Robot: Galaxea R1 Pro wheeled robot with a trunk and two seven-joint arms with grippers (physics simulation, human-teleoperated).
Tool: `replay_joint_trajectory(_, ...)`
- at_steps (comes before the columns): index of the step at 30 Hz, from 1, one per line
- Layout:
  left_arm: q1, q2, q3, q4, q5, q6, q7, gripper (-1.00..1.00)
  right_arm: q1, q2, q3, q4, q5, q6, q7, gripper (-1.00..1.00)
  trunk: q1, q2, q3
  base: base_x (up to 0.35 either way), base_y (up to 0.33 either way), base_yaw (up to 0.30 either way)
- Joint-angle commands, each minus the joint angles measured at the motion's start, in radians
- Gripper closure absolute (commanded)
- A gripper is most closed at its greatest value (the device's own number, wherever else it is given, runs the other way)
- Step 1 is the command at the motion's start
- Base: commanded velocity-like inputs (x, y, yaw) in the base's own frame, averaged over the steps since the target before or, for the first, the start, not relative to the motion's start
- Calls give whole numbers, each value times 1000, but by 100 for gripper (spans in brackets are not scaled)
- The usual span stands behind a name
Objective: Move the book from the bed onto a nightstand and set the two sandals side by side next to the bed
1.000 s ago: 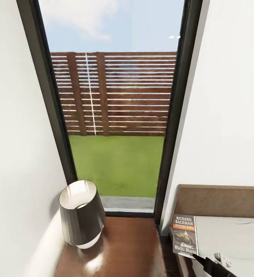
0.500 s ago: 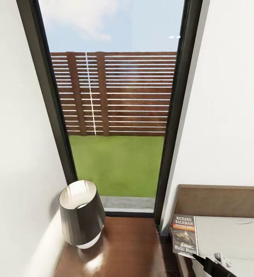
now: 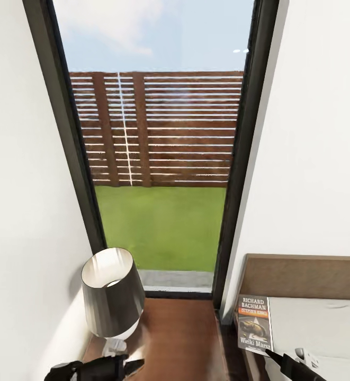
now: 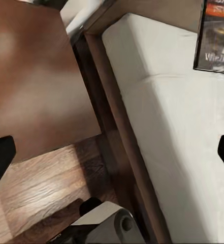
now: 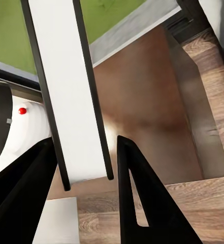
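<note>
Your right hand (image 5: 86, 142) pinches the book (image 3: 254, 323): in the right wrist view its two dark fingers (image 5: 137, 203) touch the book's front and back covers, and you see the white edges of the pages from there. In the head view the book shows its grey cover with the white letters and the orange band. It is held up in the air above the bed, and the corner of the mattress (image 3: 323, 328) that is closest to the window (image 3: 159, 159) is bare.

Your left hand (image 3: 132, 365) is low in the head view, above the front part of the nightstand and near the lamp (image 3: 111, 291). It is spread wide; in the left wrist view the two fingertips (image 4: 0, 157) are far apart at the two borders of the picture. Between them you see the nightstand top, the wooden floor (image 4: 40, 193), the dark bed frame (image 4: 112, 127) and the white mattress, with a part of the book in a corner.

The lamp stands on the nightstand, beside the white wall.
</note>
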Motion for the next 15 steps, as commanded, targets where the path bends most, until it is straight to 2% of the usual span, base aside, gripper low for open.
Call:
replay_joint_trajectory(1,-1,1,2,-15,15,30,-31,-100,-1,0,-2,0,-4,6,4,100,1,-2,-2,0,0,0)
replay_joint_trajectory(3,-1,3,2,-47,47,78,-133,-100,-1,0,-2,0,-4,7,4,100,1,-2,-2,0,0,0)
replay_joint_trajectory(6,-2,6,2,-64,68,104,-246,-100,-1,0,-2,0,-3,7,4,100,1,-2,-2,0,0,0)
replay_joint_trajectory(10,-2,8,2,-64,84,109,-309,-100,-1,0,-2,0,-3,7,4,100,1,-2,-2,0,0,0)
replay_joint_trajectory(11,0,8,3,-62,106,108,-356,-100,-1,0,-2,0,-2,7,4,100,1,-2,-2,0,0,0)
replay_joint_trajectory(15,3,11,5,-60,126,106,-412,-100,-1,1,-2,0,-2,8,5,100,1,-2,-2,0,0,0)
